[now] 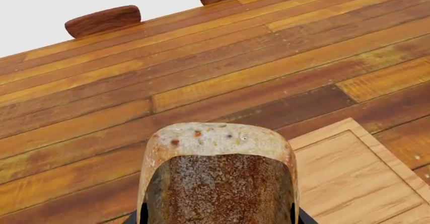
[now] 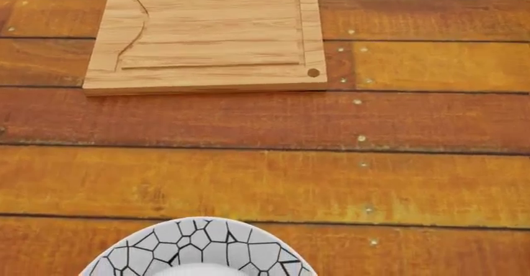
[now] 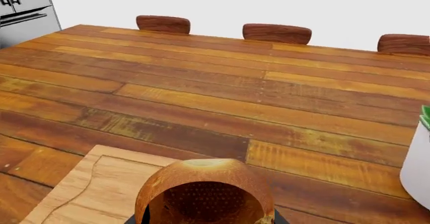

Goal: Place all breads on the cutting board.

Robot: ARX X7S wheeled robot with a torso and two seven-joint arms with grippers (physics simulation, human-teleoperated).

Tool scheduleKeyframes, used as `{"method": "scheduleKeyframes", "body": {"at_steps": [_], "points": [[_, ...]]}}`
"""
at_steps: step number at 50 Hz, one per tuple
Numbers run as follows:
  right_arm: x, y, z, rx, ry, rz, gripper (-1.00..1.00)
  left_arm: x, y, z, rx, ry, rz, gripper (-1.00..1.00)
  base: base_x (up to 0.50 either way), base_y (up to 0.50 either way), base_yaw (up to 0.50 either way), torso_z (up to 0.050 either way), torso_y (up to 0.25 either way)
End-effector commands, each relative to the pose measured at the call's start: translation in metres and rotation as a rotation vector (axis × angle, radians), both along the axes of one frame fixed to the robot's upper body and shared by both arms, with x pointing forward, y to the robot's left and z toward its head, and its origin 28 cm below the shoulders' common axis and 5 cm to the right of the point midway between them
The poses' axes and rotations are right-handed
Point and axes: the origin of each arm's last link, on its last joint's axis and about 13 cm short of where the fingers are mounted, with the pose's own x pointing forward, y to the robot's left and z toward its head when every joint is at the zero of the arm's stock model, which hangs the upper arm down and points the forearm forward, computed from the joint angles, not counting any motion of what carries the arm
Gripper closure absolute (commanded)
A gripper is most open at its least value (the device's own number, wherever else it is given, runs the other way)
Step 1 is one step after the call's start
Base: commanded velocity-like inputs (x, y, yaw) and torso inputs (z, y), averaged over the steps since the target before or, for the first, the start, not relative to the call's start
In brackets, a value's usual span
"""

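Observation:
In the left wrist view a long brown loaf [image 1: 218, 173] with a pale speckled cut end sits between the dark fingers [image 1: 136, 218] of my left gripper [image 1: 218, 220], which is shut on it above the tabletop. The cutting board's corner [image 1: 349, 178] lies just beside the loaf. In the right wrist view my right gripper [image 3: 205, 220] is shut on a round dark-crusted roll [image 3: 205, 191], held over the edge of the cutting board [image 3: 87, 189]. In the head view the cutting board [image 2: 207, 77] lies bare at the far side. Neither gripper shows there.
A white plate with a black crackle pattern [image 2: 198, 251] sits at the near edge in the head view. A white container with green on top [image 3: 420, 168] stands to one side of the roll. Wooden chair backs [image 3: 277, 32] line the table's far edge. A steel fridge [image 3: 23, 10] stands beyond.

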Motion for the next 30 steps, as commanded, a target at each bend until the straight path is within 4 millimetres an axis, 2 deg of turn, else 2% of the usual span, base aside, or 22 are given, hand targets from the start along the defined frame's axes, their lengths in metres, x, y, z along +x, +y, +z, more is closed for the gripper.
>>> {"method": "scheduleKeyframes", "body": {"at_steps": [1, 22, 30], "points": [[0.003, 0.000, 0.003, -0.001, -0.021, -0.002, 1.00, 0.001, -0.002, 0.003, -0.010, -0.005, 0.003, 1.00, 0.00, 0.00, 0.00, 0.000, -0.250], [0.005, 0.002, 0.010, -0.010, -0.012, -0.001, 1.00, -0.004, -0.002, 0.015, -0.027, -0.049, 0.013, 1.00, 0.00, 0.00, 0.00, 0.000, -0.237], [0.008, 0.006, 0.015, -0.027, 0.035, 0.024, 1.00, -0.003, -0.003, 0.021, -0.036, -0.065, 0.015, 1.00, 0.00, 0.00, 0.00, 0.000, -0.006]]}}
